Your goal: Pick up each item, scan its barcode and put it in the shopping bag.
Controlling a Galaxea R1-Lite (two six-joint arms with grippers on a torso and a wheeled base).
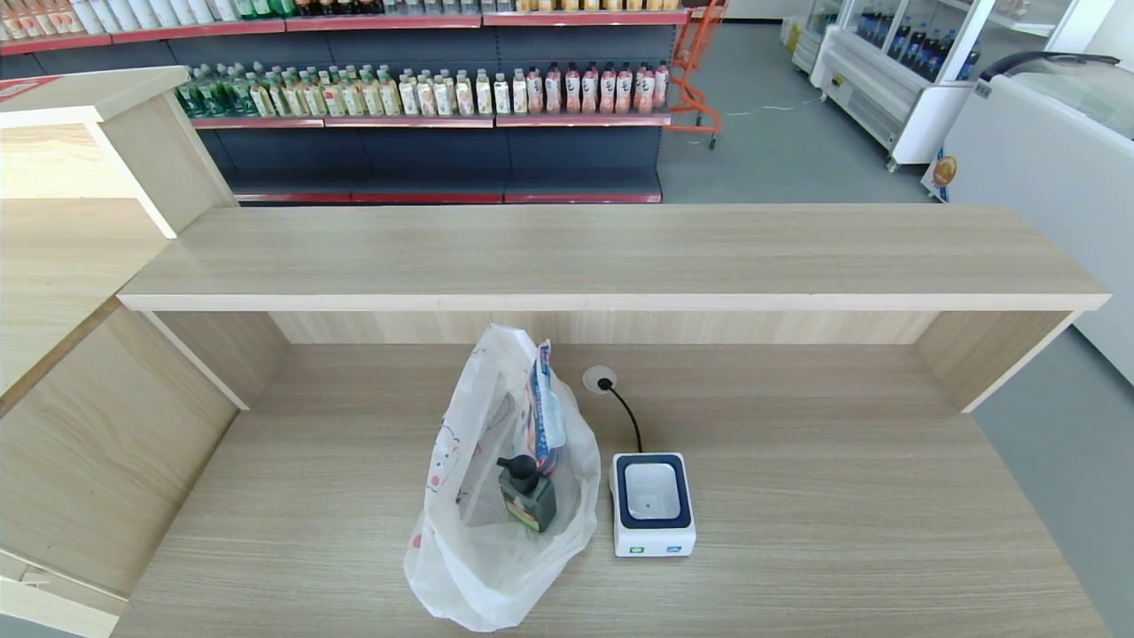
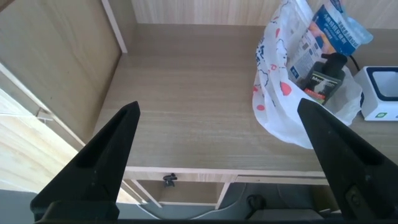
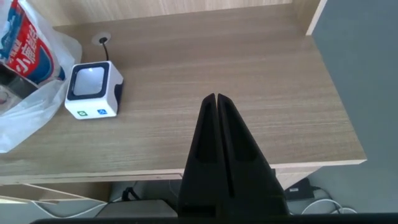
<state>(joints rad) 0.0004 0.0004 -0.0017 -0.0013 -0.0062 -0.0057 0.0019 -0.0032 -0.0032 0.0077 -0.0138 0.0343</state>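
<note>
A white plastic shopping bag (image 1: 496, 523) (image 2: 280, 112) (image 3: 25, 106) stands open on the wooden counter. Inside it are a dark pump bottle (image 1: 527, 494) (image 2: 323, 78) and a blue, white and red pouch (image 1: 545, 412) (image 2: 333, 34) (image 3: 28, 43) standing upright. Just to its right sits the white barcode scanner (image 1: 653, 503) (image 2: 382, 93) (image 3: 93, 90) with a dark-framed window facing up. My left gripper (image 2: 221, 130) is open, hanging back over the counter's near edge, left of the bag. My right gripper (image 3: 216, 99) is shut with nothing in it, held over the near edge, right of the scanner.
A black cable (image 1: 627, 412) runs from the scanner to a round port (image 1: 600, 379) in the counter. A raised wooden ledge (image 1: 611, 257) borders the far side, with side panels at both ends. Bare counter (image 1: 842, 496) lies on either side of the bag and scanner.
</note>
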